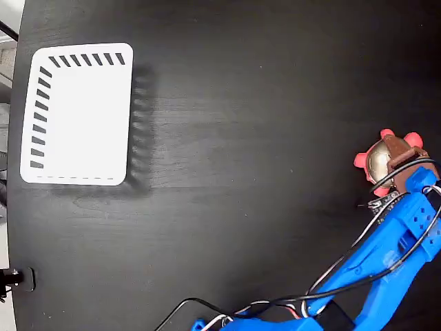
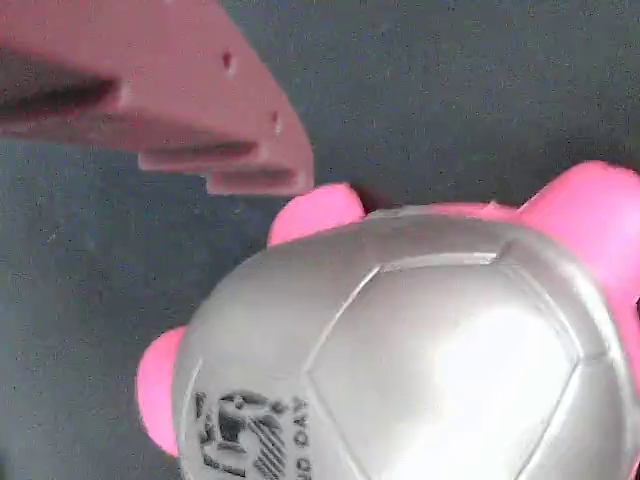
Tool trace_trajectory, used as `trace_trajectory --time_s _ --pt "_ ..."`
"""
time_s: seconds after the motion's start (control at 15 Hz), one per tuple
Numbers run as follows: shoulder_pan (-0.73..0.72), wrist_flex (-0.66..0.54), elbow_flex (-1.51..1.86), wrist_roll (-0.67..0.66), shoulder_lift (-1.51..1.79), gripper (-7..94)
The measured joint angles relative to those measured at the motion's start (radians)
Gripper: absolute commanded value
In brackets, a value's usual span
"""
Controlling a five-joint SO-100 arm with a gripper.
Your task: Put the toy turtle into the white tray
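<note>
Step in hand, by the look of it: the grasp of the toy turtle, not yet a lift. Best done slowly: bring the fingers down on both sides of the round shell, low near its widest part, because the shiny dome seems likely to slip out if pinched high. Close only when the shell sits in the middle of the gap, then raise straight up before any travel towards the white tray. Turtle found at about three o'clock in the fixed view, at the right edge of the black table; tray far off at about ten o'clock, well apart from it and with nothing inside. Gripper right over the turtle there, its brown finger across the right side of the shell, the blue arm reaching up from five o'clock. In the wrist view one finger at eleven o'clock, beside the shell with dark table showing between, so apparently not touching; the second finger out of view. Probably spread around the toy and holding nothing, but impossible to tell for sure how far open.
</note>
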Motion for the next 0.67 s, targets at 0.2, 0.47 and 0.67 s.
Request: trace_trajectory --time_s 0.2,0.47,0.67 --pt "0.002 -0.049 0.026 0.000 -0.012 55" --pt "0.002 -0.114 0.055 -0.018 -0.012 55" --pt "0.025 -0.138 0.074 -0.041 -0.012 55"
